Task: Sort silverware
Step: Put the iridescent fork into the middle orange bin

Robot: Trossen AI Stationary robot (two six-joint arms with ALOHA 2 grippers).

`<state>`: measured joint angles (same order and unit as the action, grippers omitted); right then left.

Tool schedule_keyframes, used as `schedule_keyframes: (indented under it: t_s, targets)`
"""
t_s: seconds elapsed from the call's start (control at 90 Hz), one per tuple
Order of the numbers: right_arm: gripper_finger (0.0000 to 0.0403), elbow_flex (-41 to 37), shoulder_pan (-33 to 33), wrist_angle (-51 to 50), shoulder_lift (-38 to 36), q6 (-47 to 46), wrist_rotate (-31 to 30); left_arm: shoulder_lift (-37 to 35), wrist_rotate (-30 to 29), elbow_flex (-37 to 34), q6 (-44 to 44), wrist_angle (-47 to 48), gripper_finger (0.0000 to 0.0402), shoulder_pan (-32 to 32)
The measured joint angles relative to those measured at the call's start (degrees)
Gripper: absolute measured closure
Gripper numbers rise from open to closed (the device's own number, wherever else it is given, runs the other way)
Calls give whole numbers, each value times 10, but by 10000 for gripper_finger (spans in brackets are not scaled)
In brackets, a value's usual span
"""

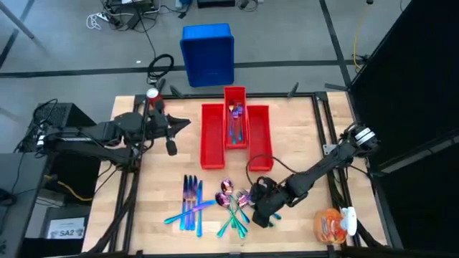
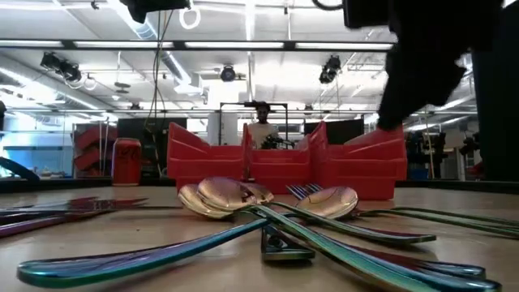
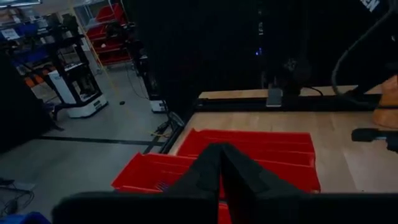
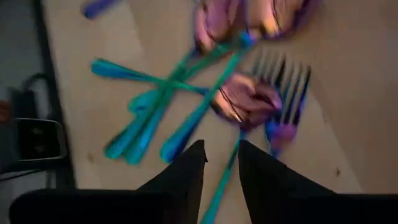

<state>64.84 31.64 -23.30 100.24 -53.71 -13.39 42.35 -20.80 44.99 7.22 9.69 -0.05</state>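
The silverware lies near the table's front edge: a row of blue knives (image 1: 190, 204) and a crossed pile of pink spoons and teal-handled forks (image 1: 233, 204), the same pile (image 4: 249, 99) seen close in the right wrist view. A few pieces lie in the middle red bin (image 1: 235, 118). My right gripper (image 4: 221, 158) is low at the pile's right side (image 1: 262, 208) and open, its fingers on either side of a teal handle (image 4: 227, 171). My left gripper (image 1: 172, 140) hangs shut and empty above the table, left of the red bins. My right gripper's fingers come from above and straddle one teal handle (image 4: 217, 199), which runs along the gap between them. The piece lies flat on the table in the pile. Whether the fingers touch it, I cannot tell.
Three long red bins (image 1: 212, 136) stand side by side at the table's far middle. A blue crate (image 1: 208, 54) sits on the floor beyond the table. A red can (image 2: 126, 162) stands at the far left, and an orange packet (image 1: 331, 223) lies at the near right corner.
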Motion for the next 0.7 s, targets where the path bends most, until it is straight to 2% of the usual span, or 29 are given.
schedule_keyframes:
  t_s: [0.244,0.511,0.7]
  targets:
    - [340,60,0,-111,36,11,-27,0,0,0,0,0,401,0]
    - [337,92,0,-147,106,33,2,0,0,0,0,0,401,0]
    - [328,92,0,-152,112,27,-30,0,0,0,0,0,401,0]
